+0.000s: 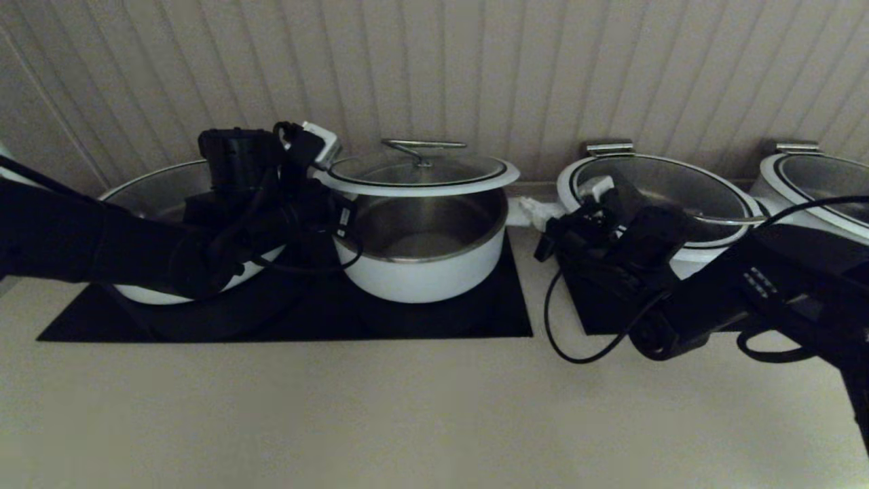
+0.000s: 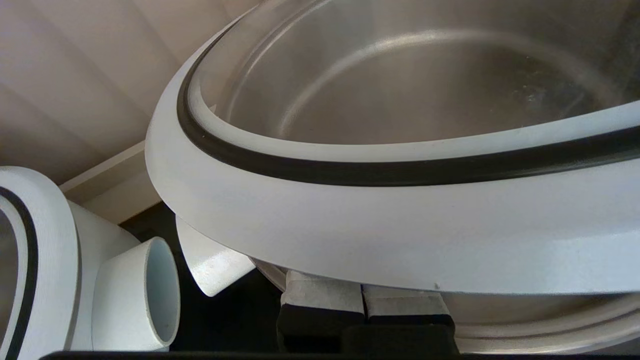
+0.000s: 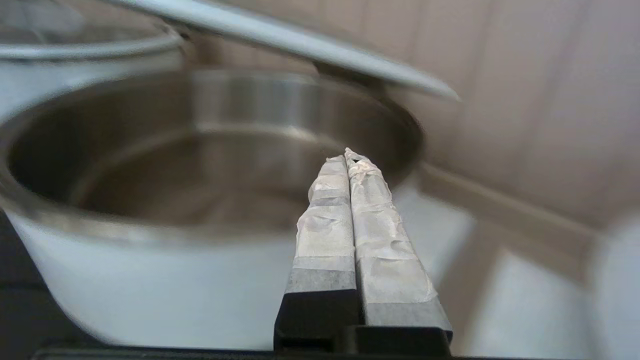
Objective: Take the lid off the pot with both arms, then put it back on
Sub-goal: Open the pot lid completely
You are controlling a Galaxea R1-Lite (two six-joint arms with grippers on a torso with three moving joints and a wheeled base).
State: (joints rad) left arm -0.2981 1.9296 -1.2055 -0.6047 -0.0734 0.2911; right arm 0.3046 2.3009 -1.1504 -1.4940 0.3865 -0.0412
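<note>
The lid [image 1: 417, 173] hangs above the pot [image 1: 424, 268], lifted off it, and the pot's steel inside shows. My left gripper [image 1: 324, 178] is at the lid's left edge. In the left wrist view its shut fingers [image 2: 320, 295] lie under the white rim of the lid [image 2: 400, 235], which rests on them, above the pot's stubby handle [image 2: 215, 267]. My right gripper [image 1: 534, 214] is shut and empty, at the pot's right handle, below the lid's right edge. In the right wrist view the right gripper [image 3: 350, 156] points at the pot [image 3: 150, 285], with the lid [image 3: 280, 35] apart above it.
A wider white pot with a glass lid [image 1: 159, 197] stands left of the pot, behind my left arm, on the same black mat [image 1: 434, 316]. Two more wide lidded pots [image 1: 679, 190] [image 1: 825, 183] stand to the right. The panelled wall is close behind. The beige counter [image 1: 407, 407] lies in front.
</note>
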